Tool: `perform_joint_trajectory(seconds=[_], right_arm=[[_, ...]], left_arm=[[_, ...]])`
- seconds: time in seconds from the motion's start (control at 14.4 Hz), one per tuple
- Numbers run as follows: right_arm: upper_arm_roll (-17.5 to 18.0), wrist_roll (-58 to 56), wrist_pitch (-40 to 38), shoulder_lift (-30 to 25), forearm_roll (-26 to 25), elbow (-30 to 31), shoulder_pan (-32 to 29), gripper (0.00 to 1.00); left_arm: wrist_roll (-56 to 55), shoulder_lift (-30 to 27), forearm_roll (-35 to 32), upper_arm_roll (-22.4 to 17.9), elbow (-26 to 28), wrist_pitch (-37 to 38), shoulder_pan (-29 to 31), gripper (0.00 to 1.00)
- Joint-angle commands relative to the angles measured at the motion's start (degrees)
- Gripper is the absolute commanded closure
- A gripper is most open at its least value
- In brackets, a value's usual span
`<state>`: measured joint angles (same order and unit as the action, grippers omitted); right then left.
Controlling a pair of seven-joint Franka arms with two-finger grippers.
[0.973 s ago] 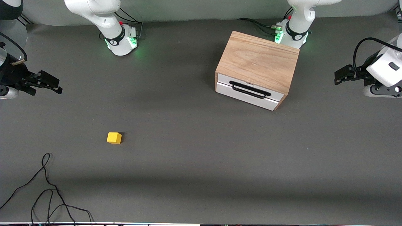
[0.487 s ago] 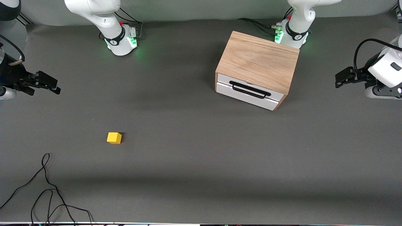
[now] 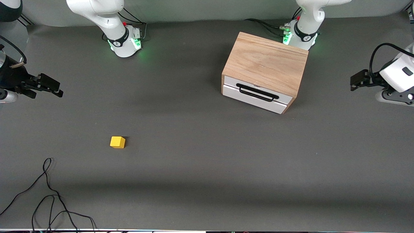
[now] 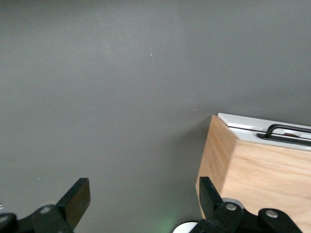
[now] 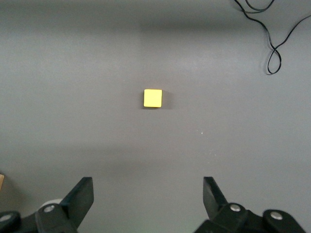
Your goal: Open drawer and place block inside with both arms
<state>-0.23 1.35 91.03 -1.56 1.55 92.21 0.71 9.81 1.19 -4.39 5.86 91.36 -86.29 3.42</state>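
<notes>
My left gripper (image 3: 355, 81) and right gripper (image 3: 51, 87) hang at opposite table ends, jaws apart, empty. The small yellow cube block (image 3: 117, 142) lies toward my right arm's end; the white-fronted, black-handled drawer (image 3: 255, 94) is closed

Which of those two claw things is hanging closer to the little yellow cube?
The right tool; the block lies toward its end. The left tool hangs past the cabinet.
</notes>
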Motion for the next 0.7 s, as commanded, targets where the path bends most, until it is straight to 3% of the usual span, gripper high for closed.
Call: perform_joint_trajectory(seconds=[0.0,0.14,0.42,0.63], right_arm=[[0.15,0.85,-0.5,0.51,-0.85,-0.19,0.26,0.0],[0.15,1.2,-0.5,0.6,-0.94,-0.02,0.26,0.0],[0.41,1.46,-0.5,0.6,-0.94,0.34,1.4,0.0],[0.41,3.13,-0.24,0.6,-0.85,0.69,2.2,0.0]], left_arm=[[1.71,-0.4,-1.24,0.38,-0.04,0.16,-0.08,0.0],[-1.78,-0.57,-0.8,0.91,-0.04,-0.1,-1.48,0.0],[-20.5,0.48,-0.36,4.24,-0.74,-0.1,-4.82,0.0],[-35.87,3.11,4.73,5.92,-0.83,-0.54,-5.18,0.0]])
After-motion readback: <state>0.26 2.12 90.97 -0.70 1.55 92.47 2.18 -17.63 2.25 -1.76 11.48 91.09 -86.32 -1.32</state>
